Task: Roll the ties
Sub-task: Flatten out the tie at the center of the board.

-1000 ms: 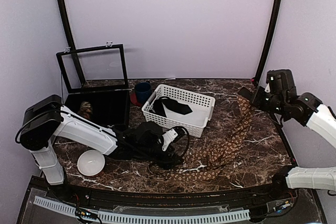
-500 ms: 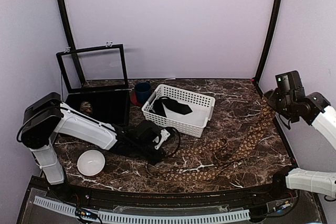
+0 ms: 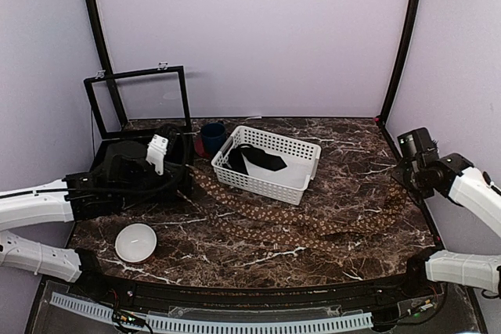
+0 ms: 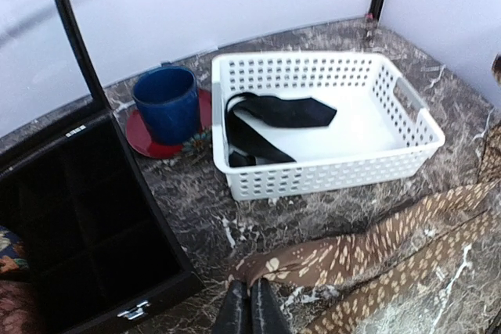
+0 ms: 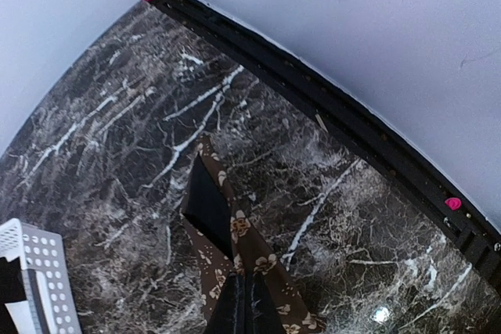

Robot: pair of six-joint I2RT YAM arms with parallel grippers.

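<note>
Brown patterned tie (image 3: 313,220): stretched across the marble surface (image 3: 352,162), from beside the black box (image 4: 94,217) to the right edge, passing in front of the white basket (image 4: 313,181).
Left pincer (image 4: 250,314): pressed together, pinching the tie's left end.
Right pincer (image 5: 244,310): closed on the tie's right end.
Basket: holds 1 black tie (image 4: 282,111).
Blue mug (image 4: 166,103): on a red coaster (image 4: 141,134), between box and basket.

Top external: high, behind arm bases, facing down-forward, whole worktop (image 3: 352,154).
Left wrist: low, near, facing basket (image 4: 329,179) and back wall.
Right wrist: near, steep down on far right corner.
Shared by all: basket, tie (image 3: 313,223).
</note>
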